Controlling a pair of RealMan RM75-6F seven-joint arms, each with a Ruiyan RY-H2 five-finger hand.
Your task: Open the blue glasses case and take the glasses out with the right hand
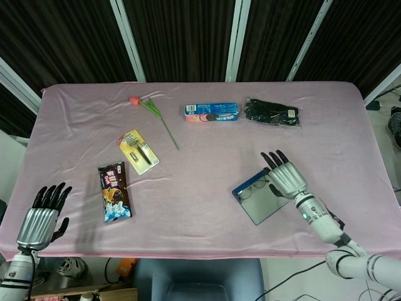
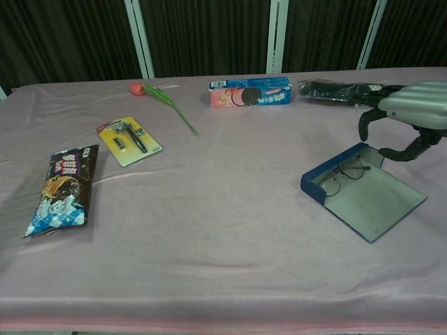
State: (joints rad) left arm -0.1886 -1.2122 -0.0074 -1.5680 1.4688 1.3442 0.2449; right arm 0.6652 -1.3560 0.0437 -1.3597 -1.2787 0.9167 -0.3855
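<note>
- Hovering w/ fingers spread & holding nothing, left hand (image 1: 39,216) sits off the near left corner of the pink-clothed table (image 1: 207,207); only seen in head view.
- Blue glasses case (image 2: 363,192) lies open nr the near right part of table, turned at an angle, lid flat on the cloth.
- Glasses (image 2: 342,173) lie inside the case, along its blue wall.
- Right hand (image 2: 411,115) is over the case's far right side, fingers apart & curled downward, gripping nothing; can't tell if fingertips touch the case.
- Snack bag (image 1: 114,192) lies nr the left side, well apart from the case.
- Yellow razor card (image 1: 139,151) is just beyond the bag.
- Pink tulip (image 1: 152,111) lies farther back, stem pointing twd table centre.
- Cookie box (image 1: 212,112) & black pkg in clear wrap (image 1: 271,113) sit side by side nr the far edge.
</note>
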